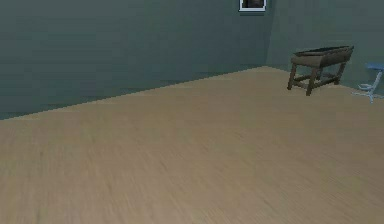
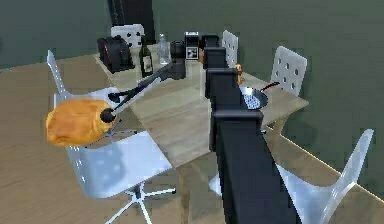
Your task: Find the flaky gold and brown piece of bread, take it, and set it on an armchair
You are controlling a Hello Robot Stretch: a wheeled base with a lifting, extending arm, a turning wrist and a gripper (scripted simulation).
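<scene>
A flaky gold and brown piece of bread point(image 2: 76, 122) hangs at the far end of the gripper point(image 2: 108, 112), above a white chair and clear of its seat, so the gripper holds it. The two thin fingers point(image 2: 140, 92) slant down to the left from the dark gripper body point(image 2: 176, 71). The dark arm bar point(image 2: 232, 130) rises from the bottom edge across a wooden dining table point(image 2: 180, 120).
White chairs point(image 2: 125, 165) stand around the dining table, which bears a dark box point(image 2: 115, 52), a bottle point(image 2: 147, 58) and a round dish point(image 2: 256, 99). In the forward view lies wooden floor point(image 1: 190, 150), with a low dark table point(image 1: 320, 64) and a blue stool point(image 1: 376, 78) by the wall.
</scene>
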